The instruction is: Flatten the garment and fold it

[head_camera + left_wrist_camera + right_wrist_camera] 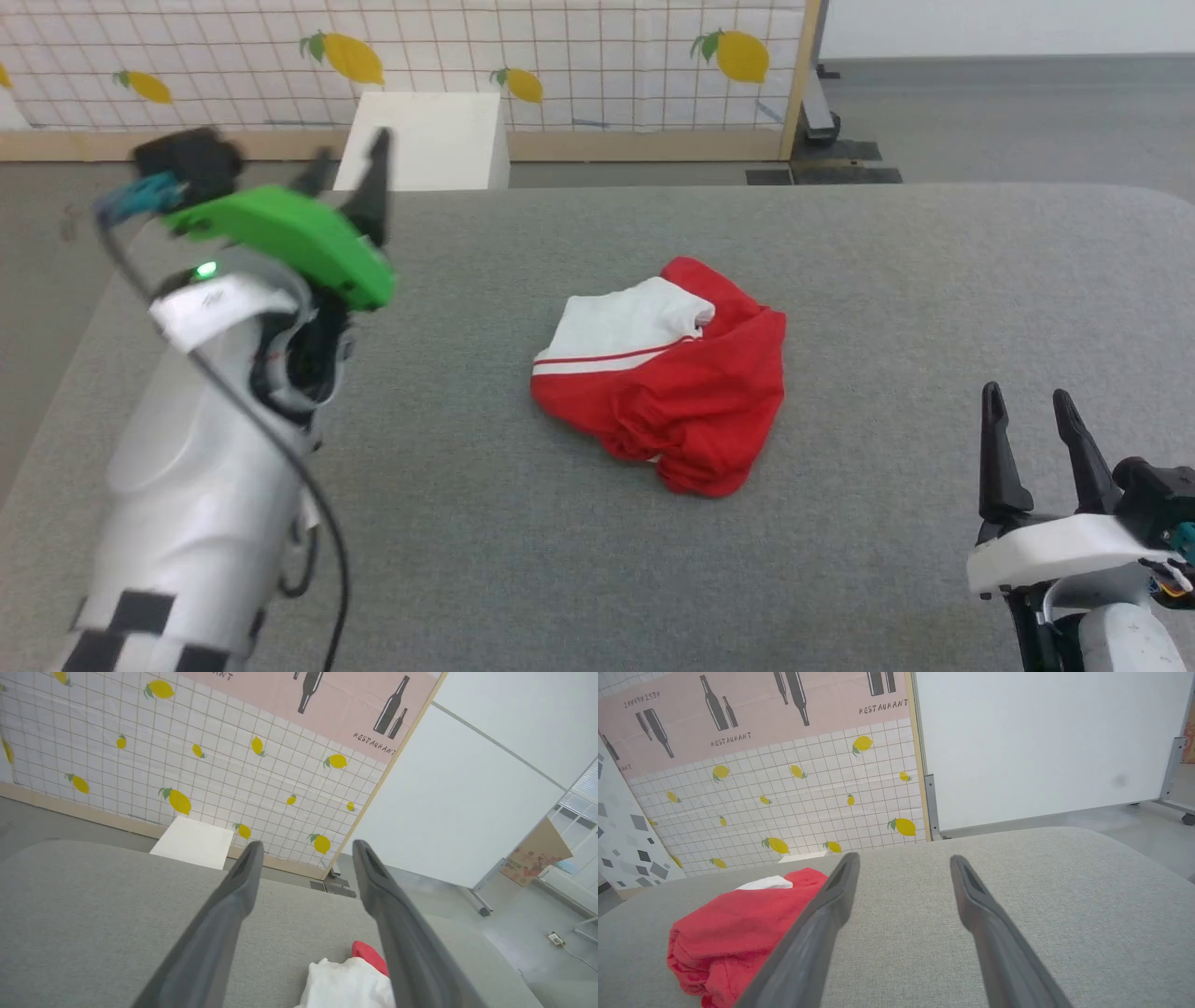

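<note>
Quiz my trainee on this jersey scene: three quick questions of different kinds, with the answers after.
1. True or false: the left gripper holds the jersey.
2. The jersey lies on the table: A spread flat, B bunched in a heap, C hanging off the edge?
3. Fill in: the right gripper is ___.
Key: 1 false; 2 B; 3 open.

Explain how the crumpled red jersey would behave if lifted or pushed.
The crumpled red-and-white fabric jersey would probably hang limp: it lies in soft folds. It looks thin, so likely light. Pushed, it may bunch on the textured grey cloth surface.
</note>
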Robot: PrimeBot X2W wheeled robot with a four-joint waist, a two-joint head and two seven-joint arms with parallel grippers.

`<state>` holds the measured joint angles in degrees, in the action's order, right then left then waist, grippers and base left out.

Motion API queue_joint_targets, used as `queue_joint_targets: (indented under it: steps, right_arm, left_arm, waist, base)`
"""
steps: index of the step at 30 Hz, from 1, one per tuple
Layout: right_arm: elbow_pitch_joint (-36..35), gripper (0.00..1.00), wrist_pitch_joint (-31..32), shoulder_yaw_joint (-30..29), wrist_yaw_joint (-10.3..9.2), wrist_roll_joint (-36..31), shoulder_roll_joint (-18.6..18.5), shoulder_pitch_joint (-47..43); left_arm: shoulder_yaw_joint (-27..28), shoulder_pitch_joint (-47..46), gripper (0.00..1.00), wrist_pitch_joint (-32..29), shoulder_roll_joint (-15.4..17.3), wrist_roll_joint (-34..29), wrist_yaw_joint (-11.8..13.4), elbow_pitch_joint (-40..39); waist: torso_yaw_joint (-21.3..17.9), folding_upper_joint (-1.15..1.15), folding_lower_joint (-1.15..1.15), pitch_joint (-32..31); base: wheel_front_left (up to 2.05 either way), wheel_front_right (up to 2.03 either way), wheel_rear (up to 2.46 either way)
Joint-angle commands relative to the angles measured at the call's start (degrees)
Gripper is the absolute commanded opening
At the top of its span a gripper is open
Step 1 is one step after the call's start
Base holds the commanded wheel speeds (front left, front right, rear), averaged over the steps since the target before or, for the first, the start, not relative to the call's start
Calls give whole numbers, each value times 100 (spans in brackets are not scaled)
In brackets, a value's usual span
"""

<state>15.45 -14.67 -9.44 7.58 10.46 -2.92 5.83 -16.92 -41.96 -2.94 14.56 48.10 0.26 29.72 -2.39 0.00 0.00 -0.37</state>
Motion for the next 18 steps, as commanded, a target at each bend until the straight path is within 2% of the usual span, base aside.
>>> queue_joint_targets:
  steps: [1,5,9,18]
  right_arm:
    - [2,100,-32,10,-9,19,4,-60]
    - [-18,100,-32,-8,-9,10,4,-75]
    - [-48,100,-32,19,-9,15,4,-56]
    - [-37,100,-32,171,-9,-10,4,39]
  left_arm:
    - [35,267,100,327,159,-227,89,-100]
    - [-66,762,100,1009,567,-845,323,-425]
    - [-200,1273,100,1381,825,-1276,537,-732]
    - [-355,2253,100,1574,925,-1534,859,-1179]
  waist:
    - [74,0,0,-56]
    - [143,0,0,-43]
    - [180,0,0,19]
    - [174,0,0,213]
  base:
    - [0,0,0]
    - [0,0,0]
    - [0,0,0]
    - [0,0,0]
